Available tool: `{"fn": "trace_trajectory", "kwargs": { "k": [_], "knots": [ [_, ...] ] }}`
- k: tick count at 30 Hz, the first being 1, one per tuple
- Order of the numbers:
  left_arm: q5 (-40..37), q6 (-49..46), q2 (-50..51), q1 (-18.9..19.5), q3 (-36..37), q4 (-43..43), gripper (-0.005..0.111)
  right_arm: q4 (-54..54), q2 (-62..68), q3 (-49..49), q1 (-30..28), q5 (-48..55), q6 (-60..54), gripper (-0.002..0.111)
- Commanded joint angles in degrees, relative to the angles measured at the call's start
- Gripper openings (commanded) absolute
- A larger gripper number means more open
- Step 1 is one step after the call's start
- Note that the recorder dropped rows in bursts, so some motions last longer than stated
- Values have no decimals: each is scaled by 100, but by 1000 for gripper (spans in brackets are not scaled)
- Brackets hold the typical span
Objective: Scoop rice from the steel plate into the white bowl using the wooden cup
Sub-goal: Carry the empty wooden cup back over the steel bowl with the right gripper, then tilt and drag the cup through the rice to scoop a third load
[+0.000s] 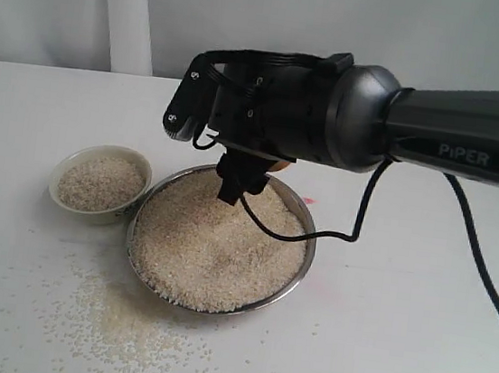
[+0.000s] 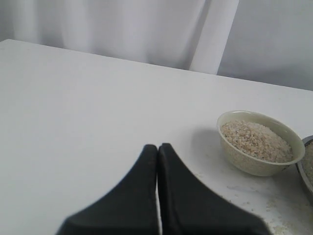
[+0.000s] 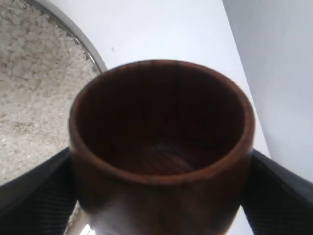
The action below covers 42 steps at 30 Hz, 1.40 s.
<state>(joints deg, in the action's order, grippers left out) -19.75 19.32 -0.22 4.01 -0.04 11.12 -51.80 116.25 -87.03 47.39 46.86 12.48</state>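
**Wooden cup [image 3: 161,147] in the grip**

Right gripper [image 3: 159,193] is clamped on the one wooden cup, the one steel plate's [image 1: 309,248] rim and rice [image 1: 215,246] beneath it. One white bowl [image 1: 91,213] sits just beside that plate, open table [image 2: 73,98] around. Left gripper's [image 2: 157,149] jaws are together, bowl nearby.

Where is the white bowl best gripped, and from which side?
The white bowl is probably best pinched at its rim, from above, on the side away from the steel plate: it stands upright, full of rice, and the plate crowds its other side.
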Motion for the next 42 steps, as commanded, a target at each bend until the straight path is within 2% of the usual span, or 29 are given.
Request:
{"fn": "trace_trajectory", "kwargs": {
  "k": [1, 7, 9, 20, 32, 42],
  "knots": [
    [39, 13, 22, -26, 4, 15, 0, -832, 250, 58, -127, -295, -697, 0],
    [39, 13, 22, -26, 4, 15, 0, -1380, 645, 58, -156, -652, -2178, 0],
    [39, 13, 22, -26, 4, 15, 0, -1541, 771, 58, -156, -814, -2301, 0],
    [39, 13, 22, -26, 4, 15, 0, -2341, 1195, 24, -156, -915, -2491, 0],
    [39, 13, 22, -26, 4, 15, 0, -2356, 1217, 24, -120, -1082, -2640, 0],
    [39, 13, 22, -26, 4, 15, 0, -2076, 1217, 24, 186, -1152, -2758, 0]
  ]
}}
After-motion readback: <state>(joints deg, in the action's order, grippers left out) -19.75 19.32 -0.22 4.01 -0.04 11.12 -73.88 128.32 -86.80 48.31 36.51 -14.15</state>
